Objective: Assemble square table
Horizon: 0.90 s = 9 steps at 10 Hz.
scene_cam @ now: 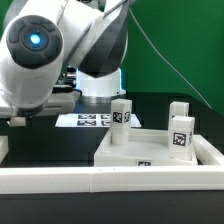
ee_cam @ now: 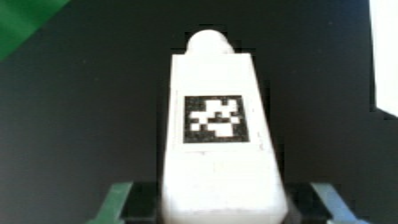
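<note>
A white table leg with a black-and-white tag reaches out from between my green fingers over the black work surface. My gripper is shut on its near end. In the exterior view the square tabletop lies at the front right, with raised rims. Three tagged legs stand upright on it: one at the far left corner, one at the right and one behind that. The arm's body hides part of the gripper and of the held leg in the exterior view.
The marker board lies flat behind the tabletop, near the arm's base. A long white rail edges the front of the black surface. A white edge shows at the side of the wrist view.
</note>
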Motion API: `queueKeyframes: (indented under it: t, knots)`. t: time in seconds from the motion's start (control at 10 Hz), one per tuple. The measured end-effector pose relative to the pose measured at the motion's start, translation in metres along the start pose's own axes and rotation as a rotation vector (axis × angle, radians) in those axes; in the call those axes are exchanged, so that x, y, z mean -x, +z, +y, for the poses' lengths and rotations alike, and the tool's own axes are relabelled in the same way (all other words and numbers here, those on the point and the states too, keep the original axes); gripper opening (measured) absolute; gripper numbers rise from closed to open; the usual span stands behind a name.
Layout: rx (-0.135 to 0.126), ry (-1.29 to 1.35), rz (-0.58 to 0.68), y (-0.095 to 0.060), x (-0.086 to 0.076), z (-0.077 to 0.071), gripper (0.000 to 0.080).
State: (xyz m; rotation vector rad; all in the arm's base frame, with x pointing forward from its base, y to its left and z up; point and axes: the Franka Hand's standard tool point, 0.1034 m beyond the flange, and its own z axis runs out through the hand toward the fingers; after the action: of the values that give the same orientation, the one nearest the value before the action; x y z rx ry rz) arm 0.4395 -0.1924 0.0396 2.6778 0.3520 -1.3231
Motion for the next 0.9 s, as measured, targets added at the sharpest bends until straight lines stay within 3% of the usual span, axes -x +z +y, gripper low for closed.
queueKeyframes:
  t: [0.1,0.2,0.5,0.6,0.7,0.8,0.9]
  knots:
    - [0.007,0.03,0.066,-0.013,0.0,-0.003,0.029]
    - [-0.013,0.08,0.134,-0.028,0.002,-0.015,0.029]
    - [0.011,0.108,0.275,-0.06,-0.007,-0.021,0.029]
    - [0.03,0.096,0.391,-0.062,-0.013,-0.017,0.029]
    - [0.027,0.099,0.429,-0.058,-0.009,-0.019,0.029]
    - [0.032,0.124,0.515,-0.063,-0.014,-0.02,0.029]
    - [0.018,0.157,0.58,-0.066,-0.014,-0.033,0.029]
